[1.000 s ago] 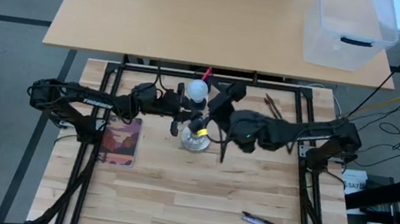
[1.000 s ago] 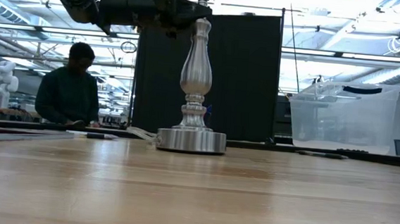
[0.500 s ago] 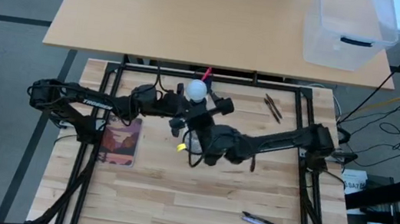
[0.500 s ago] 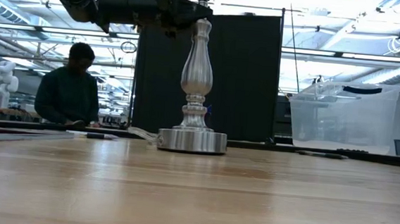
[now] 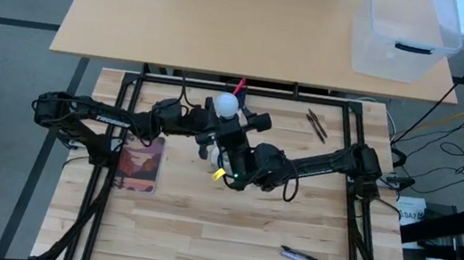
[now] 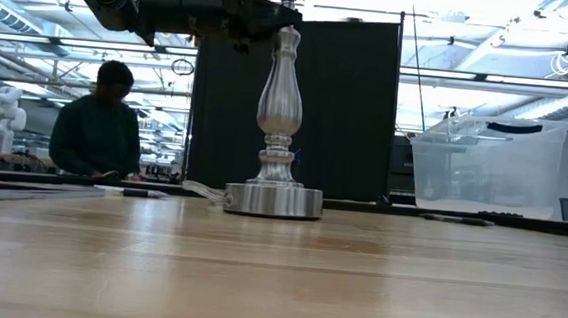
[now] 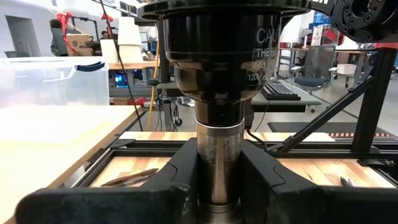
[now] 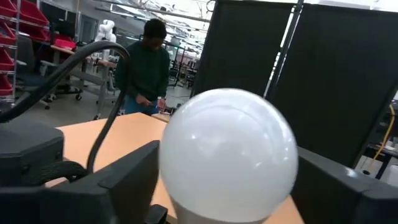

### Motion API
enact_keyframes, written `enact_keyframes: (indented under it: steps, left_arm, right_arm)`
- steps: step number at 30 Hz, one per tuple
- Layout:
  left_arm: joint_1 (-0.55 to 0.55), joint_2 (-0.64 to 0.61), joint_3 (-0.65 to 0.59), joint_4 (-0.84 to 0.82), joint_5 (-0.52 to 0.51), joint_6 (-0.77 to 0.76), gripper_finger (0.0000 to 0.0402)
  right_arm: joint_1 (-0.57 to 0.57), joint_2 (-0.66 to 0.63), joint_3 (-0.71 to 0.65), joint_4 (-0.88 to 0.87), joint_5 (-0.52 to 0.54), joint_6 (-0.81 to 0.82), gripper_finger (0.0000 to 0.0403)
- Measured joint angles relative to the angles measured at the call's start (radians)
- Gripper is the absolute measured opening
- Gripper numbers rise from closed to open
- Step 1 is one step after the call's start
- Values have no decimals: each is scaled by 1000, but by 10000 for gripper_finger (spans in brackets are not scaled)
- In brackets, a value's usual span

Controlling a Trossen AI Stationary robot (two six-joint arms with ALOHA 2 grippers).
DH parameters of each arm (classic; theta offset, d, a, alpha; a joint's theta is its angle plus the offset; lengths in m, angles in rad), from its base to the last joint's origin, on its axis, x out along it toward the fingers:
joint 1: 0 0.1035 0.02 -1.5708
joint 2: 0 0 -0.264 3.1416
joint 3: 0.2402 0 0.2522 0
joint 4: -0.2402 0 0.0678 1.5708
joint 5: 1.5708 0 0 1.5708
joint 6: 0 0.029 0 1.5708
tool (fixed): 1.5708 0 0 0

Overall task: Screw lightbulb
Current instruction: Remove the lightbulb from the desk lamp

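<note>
Lightbulb (image 8: 228,155) sits upright, its long axis vertical and globe up, atop the stand (image 6: 278,119) near the middle of your table's far edge. Your right gripper (image 8: 225,186) is closing on the globe from both sides. Your left gripper (image 7: 219,180) is clamped on the stand's post below the socket.

Backdrop: black partition panel (image 6: 343,103) | Furniture: tan desk (image 5: 228,22), clear plastic bin (image 6: 484,163) | Lighting: overhead ceiling strips (image 6: 490,83)
</note>
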Motion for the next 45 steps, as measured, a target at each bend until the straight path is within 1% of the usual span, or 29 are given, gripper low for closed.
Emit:
enact_keyframes:
  steps: [4, 5, 14, 17, 23, 30, 39, 43, 45]
  left_arm:
    - [0, 0, 0, 0, 0, 0, 73]
    - [0, 0, 0, 0, 0, 0, 73]
    - [0, 0, 0, 0, 1, 0, 73]
    - [-1, 0, 0, 1, 5, 1, 73]
    - [0, 0, 0, 2, 49, 10, 73]
    - [1, 1, 0, 3, 69, 11, 73]
    - [1, 1, 0, 3, 76, 11, 73]
    - [1, 1, 0, 3, 79, 10, 73]
    - [1, 1, 0, 4, 79, 9, 73]
  right_arm:
    - [0, 0, 0, 4, 4, -13, 261]
    - [0, -1, 0, 3, 3, -16, 256]
    - [0, -6, 0, -1, -2, -36, 256]
    - [3, -10, 0, -12, -15, -83, 256]
    - [6, -17, 2, -14, -61, -128, 256]
    - [3, -16, 2, -37, -66, -130, 256]
    - [-17, -57, 1, -51, -125, -124, 256]
    - [-29, -82, 1, -55, -148, -163, 256]
    - [-40, -96, 1, -54, -143, -197, 256]
